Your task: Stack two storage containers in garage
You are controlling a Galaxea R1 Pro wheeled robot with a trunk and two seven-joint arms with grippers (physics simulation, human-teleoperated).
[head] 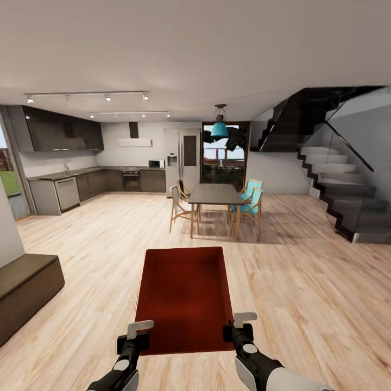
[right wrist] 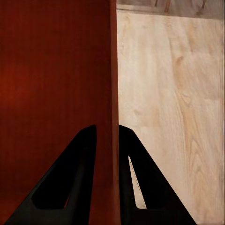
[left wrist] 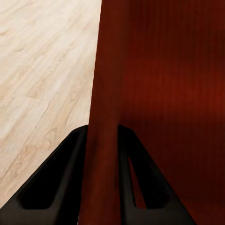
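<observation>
We hold one bin point(head: 186, 298) in front of us, at 6 o'clock in the head view, above the wood floor point(head: 304, 282). It is open on top and we see nothing inside it, only its dark red bottom. Our left gripper point(left wrist: 103, 140) pinches the left wall, and our right gripper point(right wrist: 108, 140) pinches the right wall. At 12 o'clock stands a table point(head: 215, 194) with chairs point(head: 248, 203). The kitchen point(head: 92, 182) is at 10 o'clock, the stairs point(head: 336, 184) at 2 o'clock.

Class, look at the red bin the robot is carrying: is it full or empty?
Empty. The head view looks down into the bin and shows only its bare red bottom; each gripper clamps a side wall.
</observation>
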